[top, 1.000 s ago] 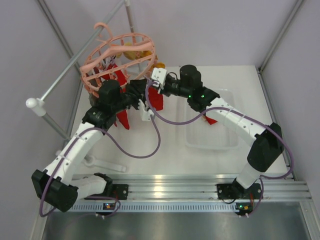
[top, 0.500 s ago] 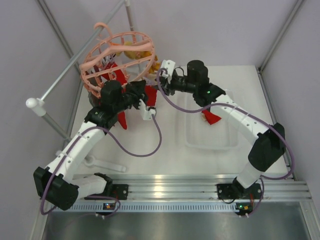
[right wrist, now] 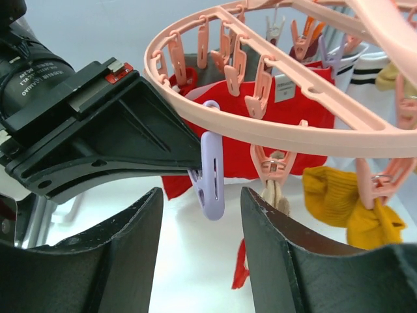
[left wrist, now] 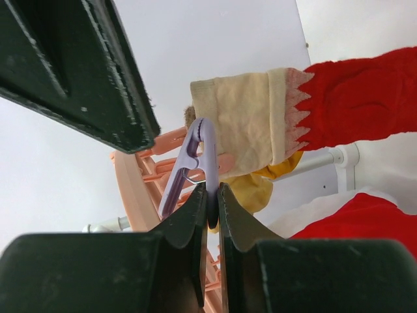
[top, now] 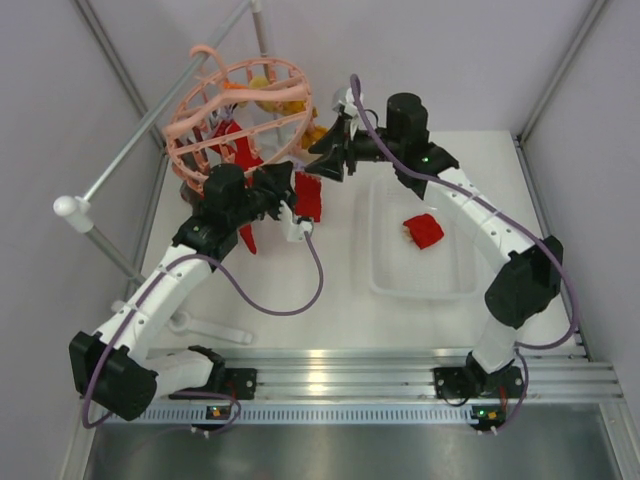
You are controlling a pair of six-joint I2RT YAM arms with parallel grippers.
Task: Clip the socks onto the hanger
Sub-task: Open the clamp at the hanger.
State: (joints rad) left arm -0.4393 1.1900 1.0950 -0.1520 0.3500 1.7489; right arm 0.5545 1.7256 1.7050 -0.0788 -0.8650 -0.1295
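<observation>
Salmon-pink plastic, the hanger (top: pixel 240 105) hangs by the grey rail (top: pixel 140 140) at about 11 o'clock over the tabletop (top: pixel 330 320), with red socks and a mustard-yellow sock (right wrist: pixel 345 199) dangling from its pegs. The left gripper (left wrist: pixel 210 195) reaches up under the ring's 4 o'clock edge with its jaws almost fully together, pinching one end of a lilac clip peg (left wrist: pixel 195 153) that hangs from the ring. Just beside that peg, at its 2 o'clock in the left wrist view, is a red sock with a cream cuff (left wrist: pixel 251 120); whether the peg bites the cuff cannot be told. The right gripper (right wrist: pixel 202 195) comes in from 3 o'clock with its jaws about half apart and holding nothing. It has one finger on either side of the same lilac peg, neither touching it. Well apart, at 3 o'clock on the tabletop, a clear bin (top: pixel 420 290) holds one more red sock (top: pixel 423 230).
</observation>
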